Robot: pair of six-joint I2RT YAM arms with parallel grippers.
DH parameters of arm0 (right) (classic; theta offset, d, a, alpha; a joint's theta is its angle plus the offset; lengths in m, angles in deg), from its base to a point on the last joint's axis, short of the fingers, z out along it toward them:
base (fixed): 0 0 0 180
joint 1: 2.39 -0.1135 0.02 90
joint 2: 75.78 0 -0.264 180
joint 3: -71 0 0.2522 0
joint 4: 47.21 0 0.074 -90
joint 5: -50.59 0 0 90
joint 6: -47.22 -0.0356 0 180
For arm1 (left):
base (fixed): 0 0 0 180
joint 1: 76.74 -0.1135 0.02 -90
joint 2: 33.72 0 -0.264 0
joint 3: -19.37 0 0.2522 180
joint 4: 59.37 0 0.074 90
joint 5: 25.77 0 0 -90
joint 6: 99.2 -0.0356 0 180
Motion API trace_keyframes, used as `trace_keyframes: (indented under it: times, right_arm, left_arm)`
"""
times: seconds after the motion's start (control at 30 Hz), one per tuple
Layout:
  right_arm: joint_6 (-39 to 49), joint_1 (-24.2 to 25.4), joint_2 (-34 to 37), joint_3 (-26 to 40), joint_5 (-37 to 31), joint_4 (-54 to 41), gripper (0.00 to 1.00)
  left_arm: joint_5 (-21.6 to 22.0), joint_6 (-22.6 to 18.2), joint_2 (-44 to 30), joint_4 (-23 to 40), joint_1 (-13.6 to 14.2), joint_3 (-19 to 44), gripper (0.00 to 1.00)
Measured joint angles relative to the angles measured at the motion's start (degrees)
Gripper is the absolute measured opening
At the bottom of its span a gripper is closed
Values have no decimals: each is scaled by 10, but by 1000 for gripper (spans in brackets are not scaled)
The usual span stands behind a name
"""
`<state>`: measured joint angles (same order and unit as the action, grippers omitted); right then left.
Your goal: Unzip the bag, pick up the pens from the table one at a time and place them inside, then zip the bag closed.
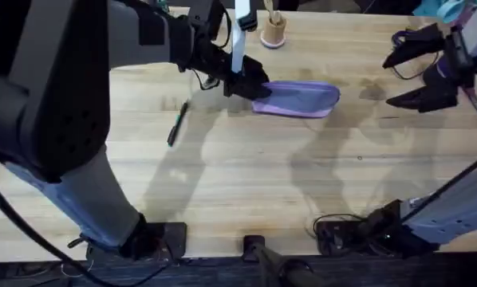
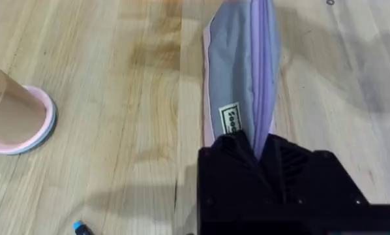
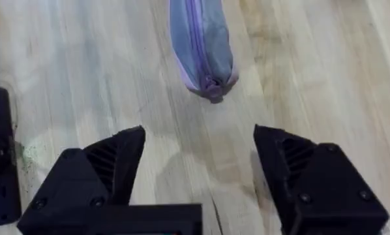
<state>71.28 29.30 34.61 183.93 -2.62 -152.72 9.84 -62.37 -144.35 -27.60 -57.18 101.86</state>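
A: Quick status. Where's the bag?

B: The bag [image 1: 298, 99] is held up off the table [image 1: 246, 171], far side, roughly mid-width, long axis running left-right in the overhead view. Zipper runs along its length. My left wrist view shows a small label on the fabric near the end I'm at.

A: Left gripper?

B: My left gripper [image 1: 250, 86] is at the bag's left end, fingers clenched on that end of the bag. In the left wrist view [image 2: 257, 153] the purple zipper strip runs right in between my fingers.

A: Right one?

B: My right gripper [image 1: 400, 78] is well off to the right of the bag, near the table's far right edge, fingers spread wide, holding nothing. Right wrist view [image 3: 198, 170] shows the gap between the fingers with bare wood under it and the bag's right end ahead, not touching.

A: Pens?

B: One pen [image 1: 177, 123] lies on the table left of the bag, well apart from it, slightly tilted from the table's depth line. Only that one is visible to me.

A: Anything else on the table?

B: A small tan cup on a pink base [image 1: 273, 31] stands at the far edge, behind the bag. It also appears in the left wrist view [image 2: 15, 117]. A tiny blue-tipped object [image 2: 79, 227] sits on the wood near my left fingers; can't tell what it is.
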Motion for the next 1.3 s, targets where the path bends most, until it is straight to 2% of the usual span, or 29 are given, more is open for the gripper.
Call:
trace_keyframes:
  times: [0.87,1.3]
  right_arm:
    - [0,-88,116,0,-12,29,996]
    - [0,-113,161,0,-12,45,996]
  left_arm:
    - [0,0,0,0,0,0,42]
    - [0,0,0,0,0,0,42]
